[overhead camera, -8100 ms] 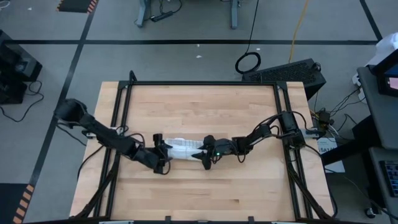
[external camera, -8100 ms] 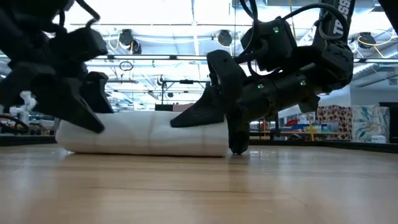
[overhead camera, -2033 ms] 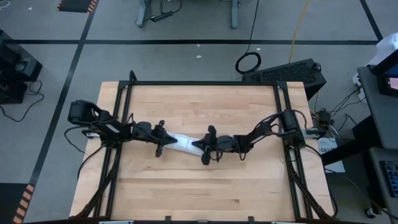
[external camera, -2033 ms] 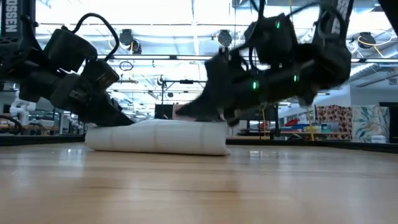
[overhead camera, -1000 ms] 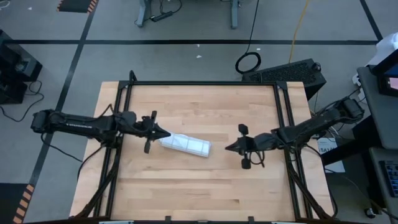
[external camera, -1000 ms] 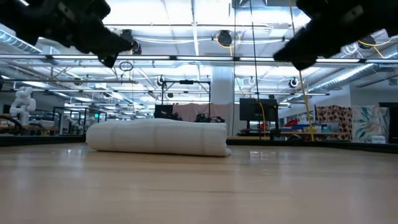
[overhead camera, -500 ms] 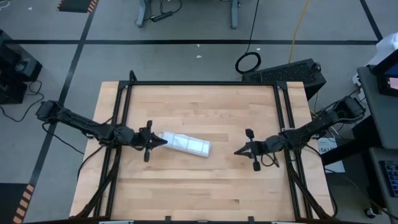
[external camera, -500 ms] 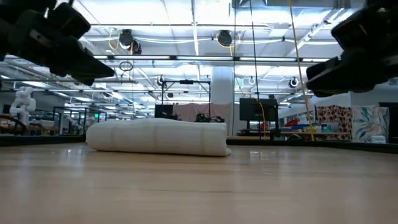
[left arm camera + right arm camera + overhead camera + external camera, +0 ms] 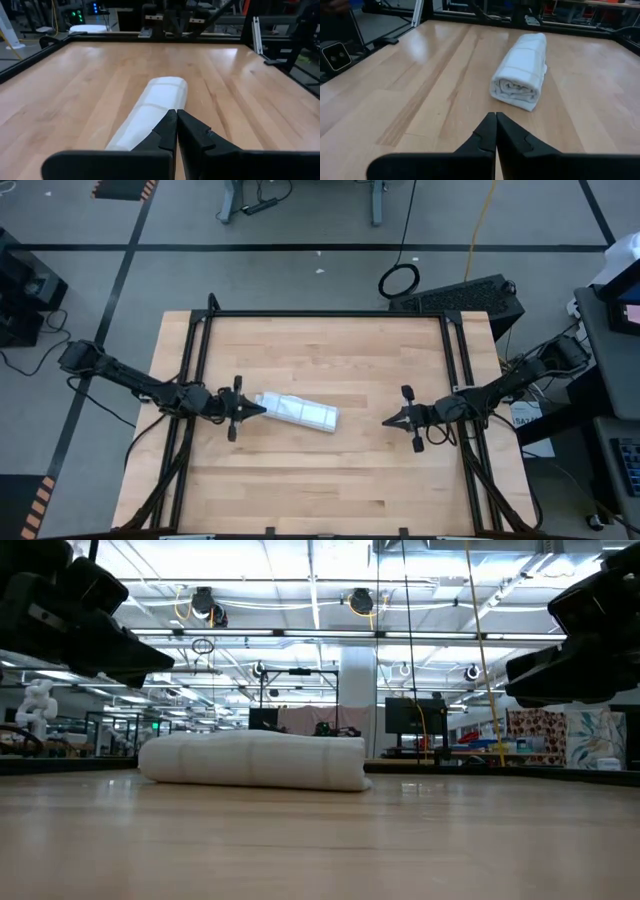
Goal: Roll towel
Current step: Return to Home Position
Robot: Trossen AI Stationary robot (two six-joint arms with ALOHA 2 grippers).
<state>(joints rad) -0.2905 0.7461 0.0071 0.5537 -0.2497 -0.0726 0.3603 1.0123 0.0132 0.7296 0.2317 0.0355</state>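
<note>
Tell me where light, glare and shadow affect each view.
High view: even overhead light, only a faint shadow beside the towel. Low view: bright ceiling lamps behind turn the left gripper and right gripper into dark silhouettes, while the towel is well lit. Left wrist view: pale sheen on the table. Right wrist view: bright streaks of glare on the wood, soft shadow under the towel.

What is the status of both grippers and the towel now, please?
Left gripper shut, empty, by one end of the towel. Right gripper shut, empty, well apart. Towel rolled, lying free on table. Nothing in the way.
</note>
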